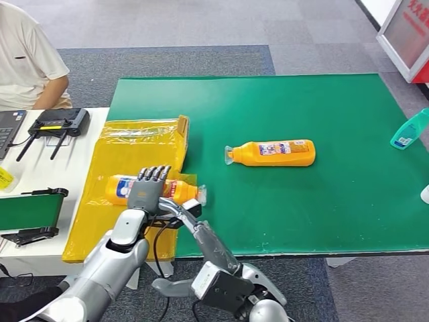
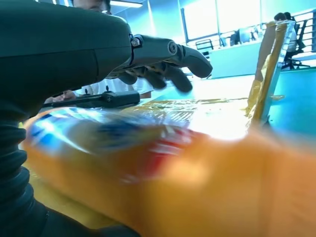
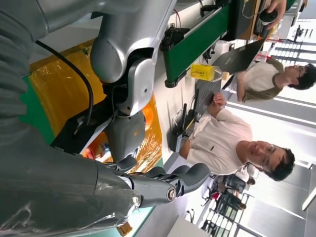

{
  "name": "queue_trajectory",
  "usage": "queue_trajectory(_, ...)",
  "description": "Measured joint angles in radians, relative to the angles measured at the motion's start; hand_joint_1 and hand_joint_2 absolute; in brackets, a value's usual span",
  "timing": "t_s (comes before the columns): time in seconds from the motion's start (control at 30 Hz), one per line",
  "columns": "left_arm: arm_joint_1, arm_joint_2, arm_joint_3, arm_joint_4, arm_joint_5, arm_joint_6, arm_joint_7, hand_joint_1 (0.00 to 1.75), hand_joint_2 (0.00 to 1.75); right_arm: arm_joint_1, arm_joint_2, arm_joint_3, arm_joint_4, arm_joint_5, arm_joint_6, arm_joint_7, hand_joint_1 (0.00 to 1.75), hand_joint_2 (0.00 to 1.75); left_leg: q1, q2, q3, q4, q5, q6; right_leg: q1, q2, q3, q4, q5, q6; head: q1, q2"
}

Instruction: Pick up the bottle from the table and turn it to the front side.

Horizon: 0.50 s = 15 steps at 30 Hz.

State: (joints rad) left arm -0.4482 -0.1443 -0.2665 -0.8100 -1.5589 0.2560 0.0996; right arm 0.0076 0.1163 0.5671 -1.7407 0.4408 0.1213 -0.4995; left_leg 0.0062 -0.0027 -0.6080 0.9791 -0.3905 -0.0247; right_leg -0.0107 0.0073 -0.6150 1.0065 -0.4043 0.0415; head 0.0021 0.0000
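Bottle [image 1: 151, 189] lies on yellow-taped cardboard [image 1: 127, 151], directly beneath left hand [image 1: 147, 189] fingers [image 2: 175, 61].

The orange plastic bottle [image 1: 151, 190] looked smooth and glossy, its printed label shiny, and it lay on cardboard covered in crinkled, glossy yellow tape. The flat green mat [image 1: 328, 201] covering the bench was matt, like felt. The robot's left hand [image 1: 147, 189] had matt grey fingers [image 2: 175, 54], and its silver arm [image 1: 108, 261] shone like brushed metal.
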Motion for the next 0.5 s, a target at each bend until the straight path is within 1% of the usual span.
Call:
queue_trajectory(0.2,0.018,-0.021,0.082,-0.019,0.098,0.017,-0.101,0.00,1.75,0.012,0.000,-0.016,-0.015,0.009,-0.001,0.000,0.00,1.75,0.000,0.000,0.000,0.000,0.000,0.000,0.000,0.000,0.000,0.000,0.000,0.000,0.000,0.000)
queue_trajectory(0.5,0.062,-0.036,0.153,-0.084,0.078,0.009,-0.139,0.00,1.75,0.025,0.000,-0.043,-0.020,0.011,0.007,0.001,0.00,1.75,0.000,0.000,0.000,0.000,0.000,0.000,0.000,0.000,0.000,0.000,0.000,0.000,0.000,0.000)
